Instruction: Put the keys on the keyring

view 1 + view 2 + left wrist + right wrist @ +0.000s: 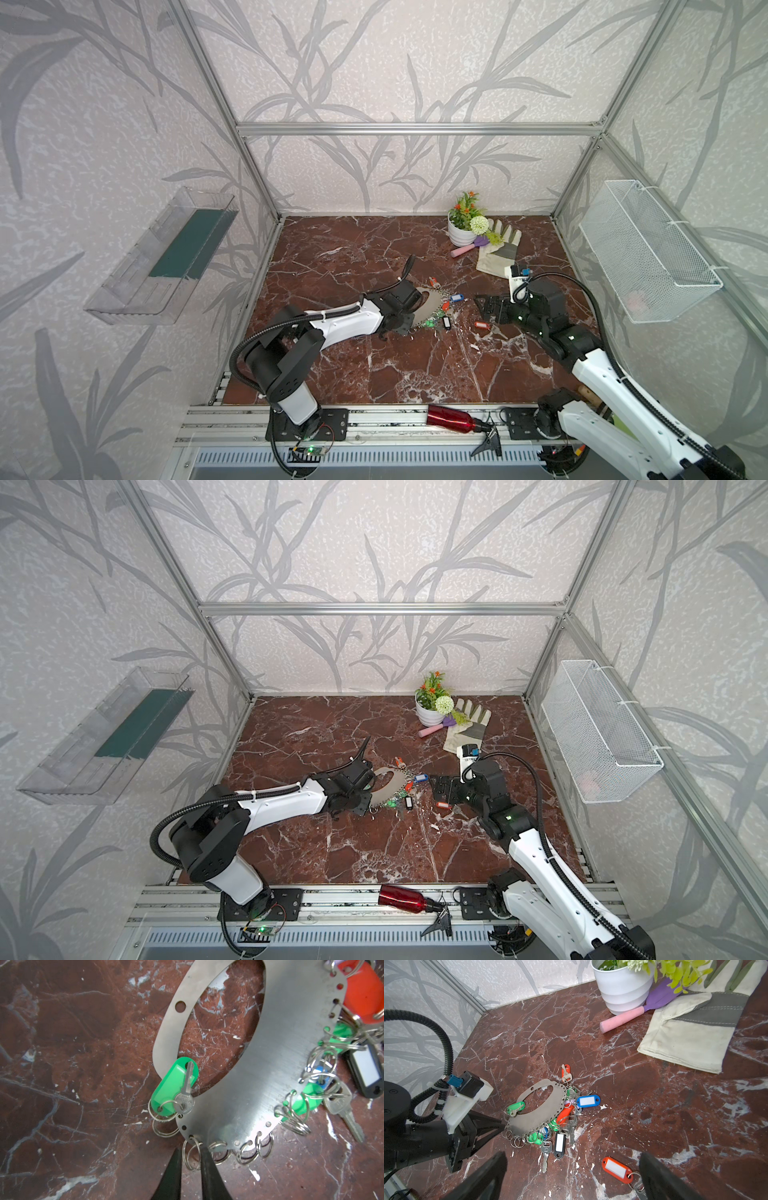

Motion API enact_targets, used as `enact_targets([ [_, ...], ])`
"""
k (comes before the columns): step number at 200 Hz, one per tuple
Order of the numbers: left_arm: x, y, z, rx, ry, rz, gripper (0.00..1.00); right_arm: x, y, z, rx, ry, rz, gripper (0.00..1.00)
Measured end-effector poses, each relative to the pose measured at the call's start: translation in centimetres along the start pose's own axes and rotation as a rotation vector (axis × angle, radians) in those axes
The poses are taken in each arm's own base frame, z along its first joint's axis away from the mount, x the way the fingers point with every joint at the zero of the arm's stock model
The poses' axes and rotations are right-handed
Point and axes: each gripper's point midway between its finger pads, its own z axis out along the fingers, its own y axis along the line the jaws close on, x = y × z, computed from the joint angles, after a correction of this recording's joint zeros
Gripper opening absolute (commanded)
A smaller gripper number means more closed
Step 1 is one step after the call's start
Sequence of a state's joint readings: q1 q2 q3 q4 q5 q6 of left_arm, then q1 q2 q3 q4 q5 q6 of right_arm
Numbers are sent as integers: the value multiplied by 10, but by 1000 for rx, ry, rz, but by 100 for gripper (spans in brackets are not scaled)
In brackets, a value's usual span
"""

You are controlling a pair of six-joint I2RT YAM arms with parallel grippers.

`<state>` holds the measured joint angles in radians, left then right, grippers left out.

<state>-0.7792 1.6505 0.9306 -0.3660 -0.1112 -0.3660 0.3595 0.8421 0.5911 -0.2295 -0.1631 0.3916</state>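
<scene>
The left gripper [190, 1159] has its jaws nearly closed, with two split rings [192, 1142] on the edge of the keyring [259, 1076] in the narrow gap; whether they are pinched cannot be told. Just past the tips, one green-tagged key [187, 1088] lies over the cut-out's rim. The right gripper [571, 1180] is spread wide, holding nothing; one loose red-orange-tagged key [615, 1168] lies on the table [654, 1105] between its jaws, close to one finger, with the single keyring well ahead

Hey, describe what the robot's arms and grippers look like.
The left arm and right arm have white shells between black joints, with black ribbed cables zip-tied alongside. The left gripper and right gripper are black with tapered fingers. Green lights glow on the right arm.
</scene>
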Motion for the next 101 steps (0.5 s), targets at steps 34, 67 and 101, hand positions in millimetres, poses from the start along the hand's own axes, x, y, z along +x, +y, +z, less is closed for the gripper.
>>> enact_targets([
  [34,2,0,4,-5,12,2,22,0,0,0,0,1,1,100],
  [67,6,1,9,-16,29,4,16,0,0,0,0,0,1,100],
  [101,2,2,9,-25,19,3,15,1,0,0,1,1,5,100],
])
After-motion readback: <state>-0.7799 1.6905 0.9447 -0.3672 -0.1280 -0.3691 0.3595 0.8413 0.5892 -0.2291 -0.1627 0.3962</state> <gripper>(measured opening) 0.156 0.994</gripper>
